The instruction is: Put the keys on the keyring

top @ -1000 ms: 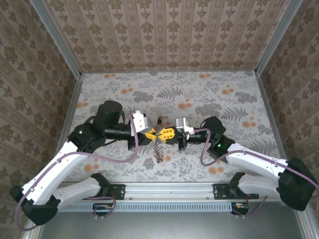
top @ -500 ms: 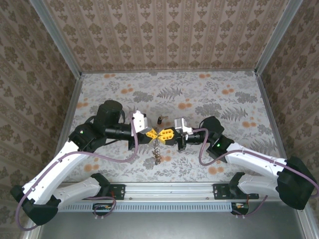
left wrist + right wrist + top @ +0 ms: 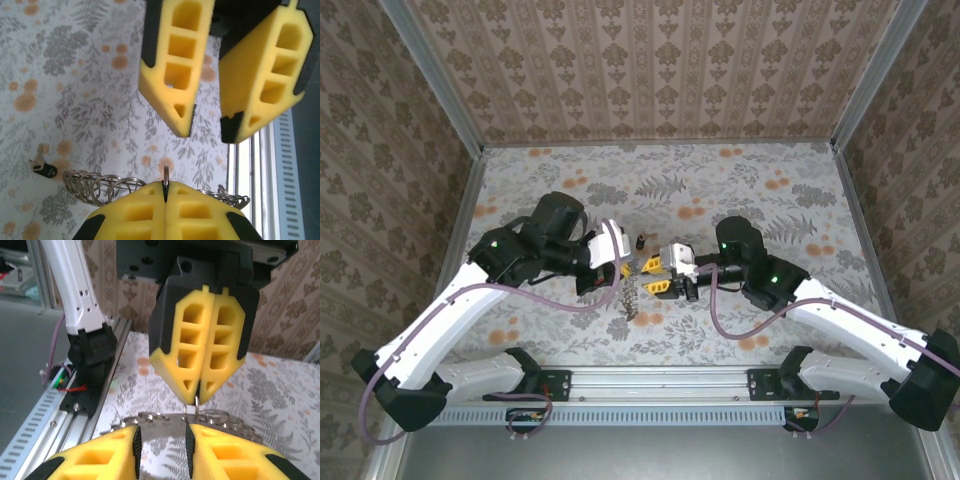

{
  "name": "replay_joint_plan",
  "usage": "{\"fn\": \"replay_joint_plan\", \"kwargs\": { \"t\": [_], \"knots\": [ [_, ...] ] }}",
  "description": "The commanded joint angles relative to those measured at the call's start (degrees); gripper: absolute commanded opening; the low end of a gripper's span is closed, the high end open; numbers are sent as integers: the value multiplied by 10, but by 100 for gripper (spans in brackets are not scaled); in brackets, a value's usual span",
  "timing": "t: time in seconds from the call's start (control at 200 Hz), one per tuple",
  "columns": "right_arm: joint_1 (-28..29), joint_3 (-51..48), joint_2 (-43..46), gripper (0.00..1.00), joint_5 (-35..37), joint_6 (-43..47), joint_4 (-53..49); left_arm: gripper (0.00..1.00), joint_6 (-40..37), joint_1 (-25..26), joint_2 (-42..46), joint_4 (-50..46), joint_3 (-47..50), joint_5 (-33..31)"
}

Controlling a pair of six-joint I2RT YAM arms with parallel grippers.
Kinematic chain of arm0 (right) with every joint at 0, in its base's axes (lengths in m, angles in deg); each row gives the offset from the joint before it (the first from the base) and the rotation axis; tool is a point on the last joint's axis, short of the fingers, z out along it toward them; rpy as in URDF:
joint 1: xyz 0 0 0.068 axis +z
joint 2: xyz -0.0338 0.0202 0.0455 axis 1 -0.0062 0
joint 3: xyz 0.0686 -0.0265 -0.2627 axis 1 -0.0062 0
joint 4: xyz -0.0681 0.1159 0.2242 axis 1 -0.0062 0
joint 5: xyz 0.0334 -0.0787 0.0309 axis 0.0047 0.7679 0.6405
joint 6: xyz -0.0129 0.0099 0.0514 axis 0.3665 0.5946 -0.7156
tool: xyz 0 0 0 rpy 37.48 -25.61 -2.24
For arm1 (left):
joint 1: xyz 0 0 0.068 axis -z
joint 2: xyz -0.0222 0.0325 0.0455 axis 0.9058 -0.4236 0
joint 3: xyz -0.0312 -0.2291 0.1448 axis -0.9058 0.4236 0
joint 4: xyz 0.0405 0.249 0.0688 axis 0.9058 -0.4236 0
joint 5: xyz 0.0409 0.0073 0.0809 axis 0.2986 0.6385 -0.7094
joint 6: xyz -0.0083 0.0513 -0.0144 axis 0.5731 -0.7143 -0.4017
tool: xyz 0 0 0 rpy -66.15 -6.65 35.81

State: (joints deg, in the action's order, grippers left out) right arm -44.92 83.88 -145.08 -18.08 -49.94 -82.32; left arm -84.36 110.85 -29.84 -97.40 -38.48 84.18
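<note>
Both jaws of the left gripper (image 3: 165,192) were pressed together on a thin edge of the keyring (image 3: 97,184), held up above the flowered table (image 3: 770,180). Its looped wire spread out on either side, just below that gripper's fingertips. The right gripper (image 3: 206,125) stood close opposite, nose to nose, jaws parted, holding nothing. One black-headed key (image 3: 42,168) lay on the table, apart from the keyring.
</note>
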Motion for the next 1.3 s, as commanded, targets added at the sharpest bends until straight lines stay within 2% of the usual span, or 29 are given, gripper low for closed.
{"fn": "replay_joint_plan", "kwargs": {
  "t": [0.0,0.195,0.665,0.77,0.91,0.97,1.19,1.265,1.295],
  "knots": [
    [4,12,-10,32,30,37,-83,0,-29,19,-14,-50,-23,-33],
    [6,-6,-21,32,48,-19,4,0,-30,24,-26,-42,-26,-14],
    [19,-27,-55,28,16,-84,85,0,-20,27,-32,-24,-29,3],
    [19,-27,-58,20,20,-86,84,0,-20,27,-29,-22,-28,9],
    [19,-29,-61,17,25,-94,90,0,-20,27,-22,-13,-24,15],
    [19,-31,-63,12,24,-100,97,0,-19,28,-14,-2,-16,19],
    [19,-41,-70,13,26,-130,134,0,-22,24,28,43,15,35],
    [19,-43,-70,0,19,-133,142,0,-24,24,34,45,20,35],
    [19,-44,-69,0,14,-134,146,0,-23,23,34,44,20,35]
  ]
}}
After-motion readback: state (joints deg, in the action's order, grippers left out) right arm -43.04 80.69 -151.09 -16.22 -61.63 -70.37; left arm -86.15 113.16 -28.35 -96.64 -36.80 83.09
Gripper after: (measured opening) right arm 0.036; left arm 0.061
